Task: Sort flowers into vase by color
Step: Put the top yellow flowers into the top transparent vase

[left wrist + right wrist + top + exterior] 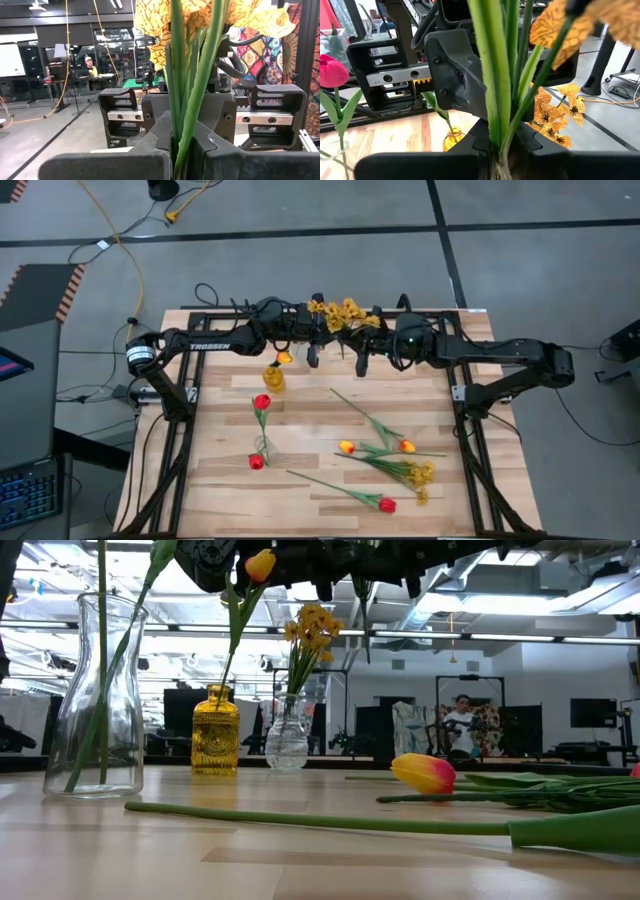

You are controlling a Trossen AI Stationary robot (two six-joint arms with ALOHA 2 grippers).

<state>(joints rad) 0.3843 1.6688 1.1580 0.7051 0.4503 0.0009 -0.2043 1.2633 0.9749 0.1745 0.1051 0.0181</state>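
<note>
Table (300,480): pale blond wood planks with darker streaks, black frame. Arms: black — white lettering on the left one. Amber vase (215,730): translucent golden-yellow, embossed pattern. Two other vases (95,700) (287,735): clear glass. Mustard spray (340,313): mustard-yellow blossoms, green stems; in the left wrist view the petals show fine dark veining. Red tulips (262,402) (256,462) (387,504): solid red heads, green stems. Lying tulip (424,773): orange-red shading to yellow at the tip — green stem. Floor: grey, black lines.
</note>
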